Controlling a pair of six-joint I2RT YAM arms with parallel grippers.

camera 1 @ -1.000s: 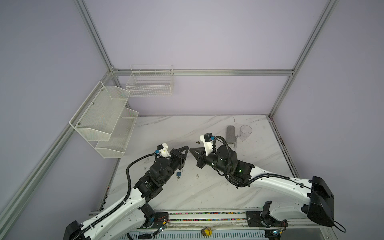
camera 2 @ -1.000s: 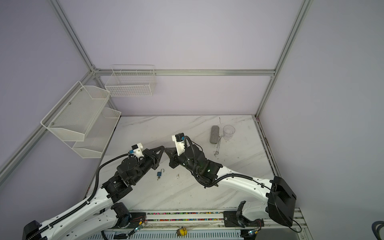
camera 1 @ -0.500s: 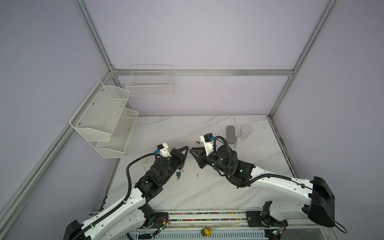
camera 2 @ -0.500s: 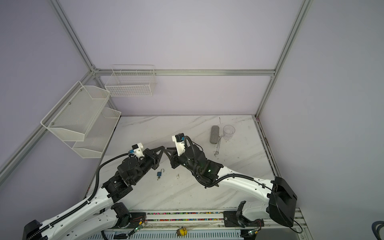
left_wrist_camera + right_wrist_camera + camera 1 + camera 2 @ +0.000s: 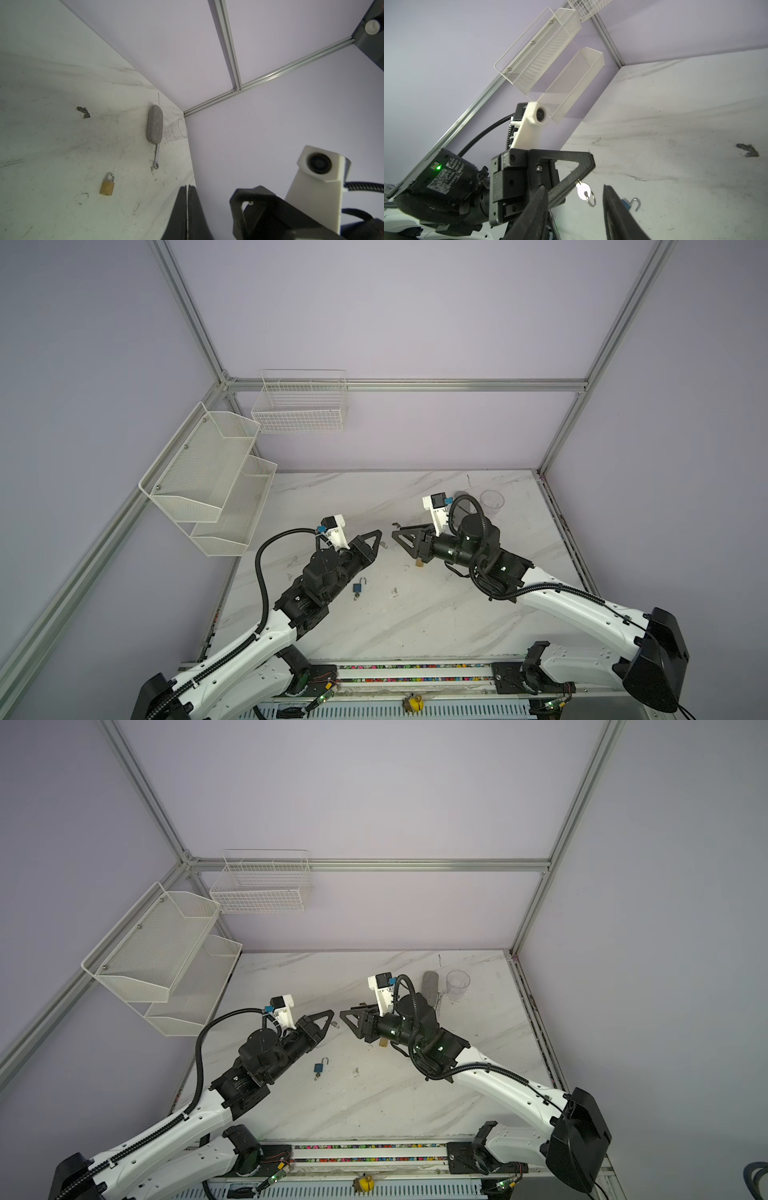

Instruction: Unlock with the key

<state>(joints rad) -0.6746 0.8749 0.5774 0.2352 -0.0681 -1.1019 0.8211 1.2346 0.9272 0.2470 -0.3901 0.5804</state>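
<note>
Left end effector [image 5: 377, 535] clamps key [image 5: 583, 190] crosswise to fingers [image 5: 571, 172], bow outward.

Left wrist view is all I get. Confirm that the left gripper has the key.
Observer: Confirmed. In the right wrist view the key, ring attached, sticks out from the shut left gripper.
Operator: Find another lock; I see only the brass padlock.
Observer: A blue padlock lies beside the left arm, shackle open.
Operator: Report the right gripper.
Observer: It is open and empty, facing the left one.
</note>
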